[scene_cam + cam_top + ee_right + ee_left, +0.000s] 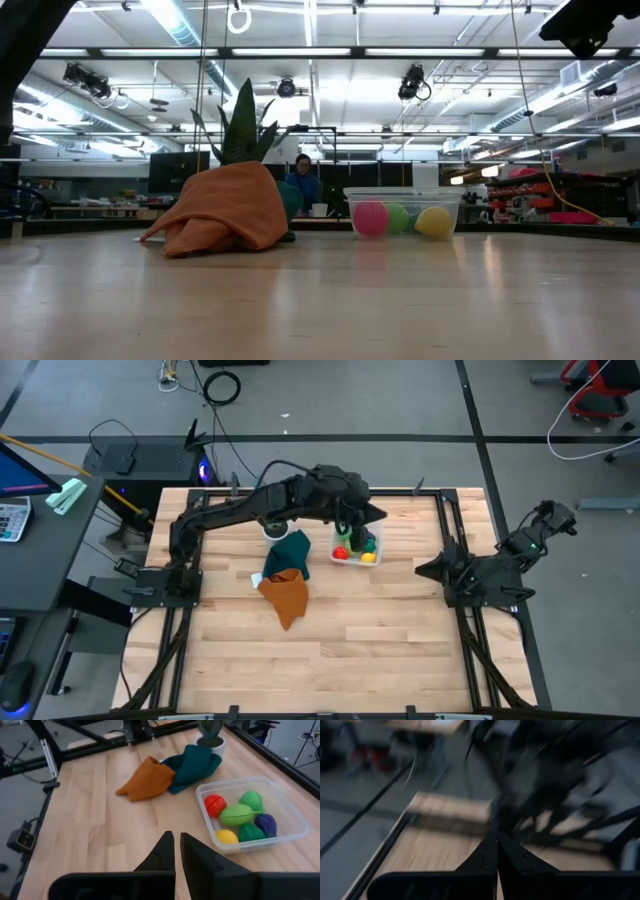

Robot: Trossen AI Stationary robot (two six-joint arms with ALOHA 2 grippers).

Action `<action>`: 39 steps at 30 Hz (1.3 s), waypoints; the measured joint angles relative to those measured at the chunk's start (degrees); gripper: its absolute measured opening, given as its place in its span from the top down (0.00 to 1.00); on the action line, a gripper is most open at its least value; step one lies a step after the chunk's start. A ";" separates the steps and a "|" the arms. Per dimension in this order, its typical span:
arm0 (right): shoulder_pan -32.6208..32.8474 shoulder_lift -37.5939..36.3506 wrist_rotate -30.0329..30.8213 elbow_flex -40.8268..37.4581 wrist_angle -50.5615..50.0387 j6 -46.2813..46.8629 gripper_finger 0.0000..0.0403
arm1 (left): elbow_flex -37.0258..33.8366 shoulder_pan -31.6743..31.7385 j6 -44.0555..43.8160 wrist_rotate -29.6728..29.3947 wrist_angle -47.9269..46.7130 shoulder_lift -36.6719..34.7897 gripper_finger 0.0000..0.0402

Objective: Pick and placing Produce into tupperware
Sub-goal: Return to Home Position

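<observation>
Pale wooden boards form the table (380, 650), and a wide hall with ceiling lights and a seated person (303, 180) is seen beyond it in the low view. The left gripper (497, 857) is seen with its fingers pressed together and nothing held; from above it is placed over the back part of the clear box (280, 840), with its arm stretched across from the left side of the table. The right gripper (176, 847) is drawn fully closed, and nothing is gripped; it is parked at the right side of the table, well apart from the box. All the produce is found inside the box: a red tomato (215, 805), a light green piece (237, 814), a green one (251, 800), a dark green one (248, 832), a purple one (266, 825) and a yellow one (227, 836). Just beside the box a teal cloth (192, 765) is bunched against an orange cloth (147, 782), and a plant in a white pot (212, 742) is set behind the teal one, under the left arm. Dark rails (280, 756) are run along the table's edges, and bare boards are left across the near half.
</observation>
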 joint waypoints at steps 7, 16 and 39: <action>-3.05 -2.61 -0.88 0.00 -0.56 -1.18 1.00 | 0.00 -4.37 -2.03 1.06 21.39 2.20 1.00; -4.71 -2.61 -3.85 0.00 -0.54 -0.57 1.00 | 0.00 -9.31 -1.90 -5.86 28.59 3.97 1.00; -4.68 -0.83 -5.78 -0.02 -0.39 1.73 1.00 | -76.36 -5.61 -8.65 -10.02 68.70 -44.91 1.00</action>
